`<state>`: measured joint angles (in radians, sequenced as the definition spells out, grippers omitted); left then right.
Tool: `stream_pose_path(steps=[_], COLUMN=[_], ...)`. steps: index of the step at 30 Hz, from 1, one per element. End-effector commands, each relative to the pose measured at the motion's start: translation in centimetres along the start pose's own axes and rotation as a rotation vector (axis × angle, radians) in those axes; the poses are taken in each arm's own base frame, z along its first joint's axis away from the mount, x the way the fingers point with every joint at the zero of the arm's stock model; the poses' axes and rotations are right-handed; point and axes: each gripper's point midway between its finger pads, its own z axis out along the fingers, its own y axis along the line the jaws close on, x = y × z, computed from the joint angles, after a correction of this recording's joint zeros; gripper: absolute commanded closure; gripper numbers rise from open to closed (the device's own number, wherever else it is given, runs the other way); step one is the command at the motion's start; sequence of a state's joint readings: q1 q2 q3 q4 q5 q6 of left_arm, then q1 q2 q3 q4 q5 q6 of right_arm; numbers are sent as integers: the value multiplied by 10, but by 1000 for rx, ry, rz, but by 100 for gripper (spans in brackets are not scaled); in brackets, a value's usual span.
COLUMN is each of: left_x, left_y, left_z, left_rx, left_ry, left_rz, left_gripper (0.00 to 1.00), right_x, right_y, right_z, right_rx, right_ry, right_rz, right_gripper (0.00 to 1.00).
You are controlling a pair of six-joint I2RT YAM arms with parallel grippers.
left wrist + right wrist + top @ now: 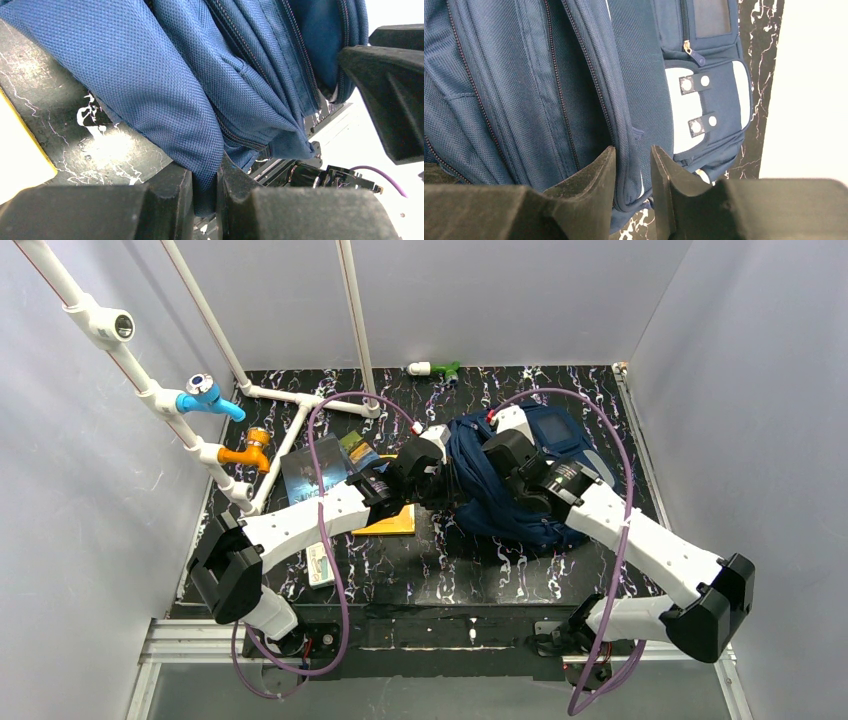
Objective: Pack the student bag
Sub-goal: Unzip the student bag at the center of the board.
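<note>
**A:** Where is the student bag lying at this moment?

**B:** The student bag [495, 512] is lying crumpled on the black marbled table [460, 570], a little right of the middle. Both my arms are reaching over it. Its white patch [679, 107], with two snap tabs, is showing at the bag's right end.

**A:** What is your left gripper doing?

**B:** My left gripper [205, 175] is pinching a fold of the blue fabric at the left edge of the bag. The jaws are standing almost together and only the cloth is sitting between them. A yellow book [392, 524] is lying flat on the table just beside this edge, under my left arm.

**A:** And the right one?

**B:** My right gripper [633, 150] is coming onto the middle of the bag. Its jaws are standing narrow, one on each side of a ridge with a zip running along it. The ridge is close to one jaw, with a clear space left before the other. The pads are not pressing it yet.
</note>
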<state>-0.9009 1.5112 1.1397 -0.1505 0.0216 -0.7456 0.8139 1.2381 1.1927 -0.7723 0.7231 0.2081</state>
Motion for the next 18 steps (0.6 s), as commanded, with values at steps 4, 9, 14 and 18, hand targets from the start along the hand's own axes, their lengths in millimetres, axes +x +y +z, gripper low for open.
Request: stream_pose_path(steps=[4, 9, 14, 18], left_x=[1, 1, 3, 8], left_y=[-20, -21, -20, -8], left_z=[-10, -9, -5, 0], left_rx=[60, 63, 61, 7], left_ry=[35, 41, 49, 64], left_rz=[14, 9, 5, 0], left_gripper=[100, 100, 100, 100], right_x=[20, 23, 19, 1], right_y=[12, 17, 4, -24], right_z=[19, 27, 25, 6], right_rx=[-11, -14, 53, 146], right_ry=[63, 74, 66, -10], right_rz=[-69, -113, -117, -49], right_gripper=[59, 52, 66, 82])
